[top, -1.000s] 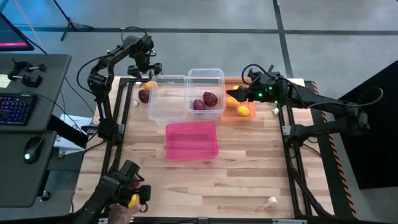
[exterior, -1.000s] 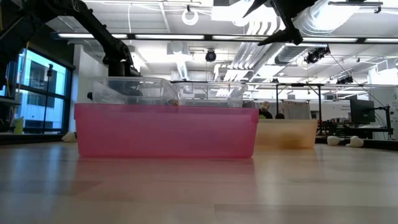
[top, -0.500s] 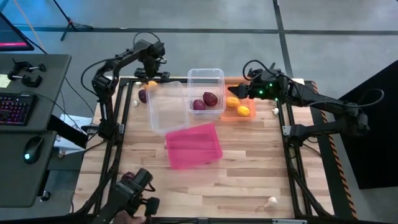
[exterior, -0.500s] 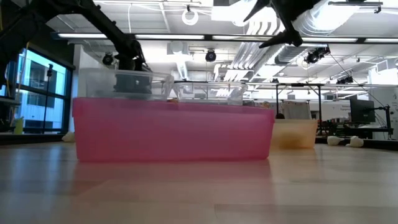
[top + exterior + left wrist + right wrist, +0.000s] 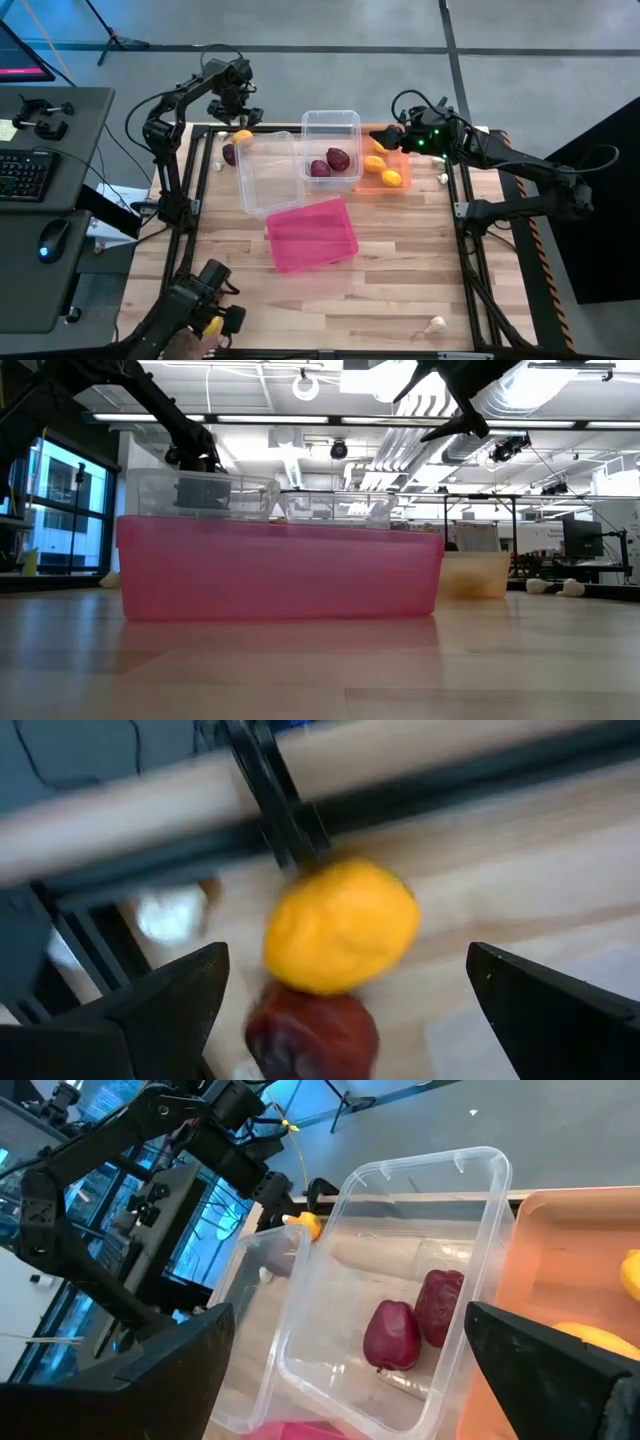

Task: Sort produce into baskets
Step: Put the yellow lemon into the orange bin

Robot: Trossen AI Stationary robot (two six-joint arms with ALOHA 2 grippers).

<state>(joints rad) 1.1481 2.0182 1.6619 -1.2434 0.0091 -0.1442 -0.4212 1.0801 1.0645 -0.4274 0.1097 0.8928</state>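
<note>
My left gripper point(image 5: 236, 100) is open above the table's far left corner. A yellow lemon point(image 5: 340, 925), a dark red beet point(image 5: 312, 1030) and a white garlic bulb point(image 5: 172, 912) lie on the table below it, beside the tilted left clear bin point(image 5: 268, 172). My right gripper point(image 5: 384, 140) is open and empty above the far end of the orange bin point(image 5: 398, 160), which holds three lemons point(image 5: 373, 165). The right clear bin point(image 5: 400, 1280) holds two beets point(image 5: 390, 1335). The pink bin point(image 5: 310, 233) stands nearer, askew.
Loose garlic bulbs lie right of the orange bin point(image 5: 443, 179) and at the near right corner point(image 5: 436, 324). A dark hand-held device with a yellow part point(image 5: 205, 312) shows at the near left edge. Bare wood lies around the pink bin's near side.
The left clear bin has slid toward the near edge and turned askew. The pink bin has been turned and shoved a little to the right. My left gripper has swung briefly toward the right and back above the far left corner.
</note>
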